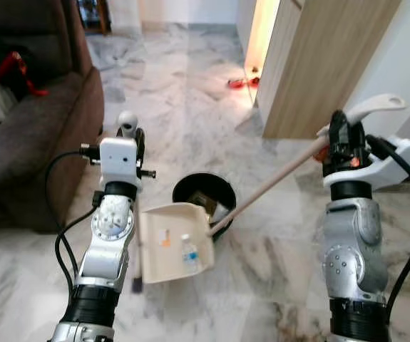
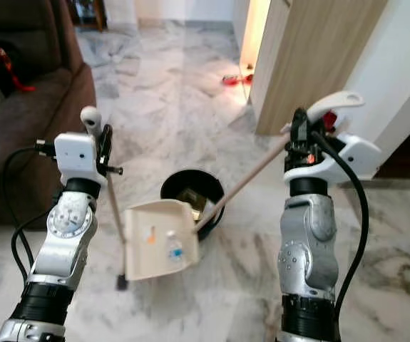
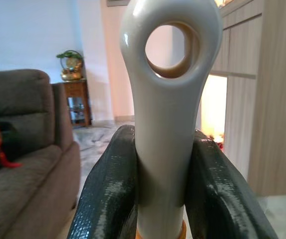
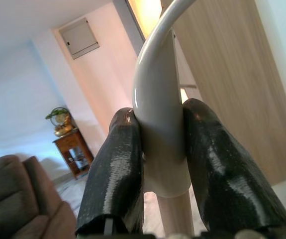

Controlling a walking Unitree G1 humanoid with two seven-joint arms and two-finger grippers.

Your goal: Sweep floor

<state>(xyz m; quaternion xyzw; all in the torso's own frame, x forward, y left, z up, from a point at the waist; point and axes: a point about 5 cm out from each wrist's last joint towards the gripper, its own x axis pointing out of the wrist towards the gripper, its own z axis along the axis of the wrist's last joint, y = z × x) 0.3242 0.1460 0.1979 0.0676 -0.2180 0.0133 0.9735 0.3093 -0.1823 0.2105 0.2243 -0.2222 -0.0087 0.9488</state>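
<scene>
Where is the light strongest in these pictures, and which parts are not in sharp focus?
Left eye view: warm orange glow from the doorway overexposes it; floor is evenly lit. Left wrist view: glossy grey plastic handle shows soft glare; sofa behind is slightly soft. Right wrist view: black fingers reflect highlights, background is blurred.

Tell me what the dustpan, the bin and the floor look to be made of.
Dustpan: cream plastic, probably; smooth, moulded, matte.
Bin: black, likely plastic; thin round rim, slight sheen.
Floor: polished marble or marble-look tile; grey veining on white, light reflecting off it.
</scene>
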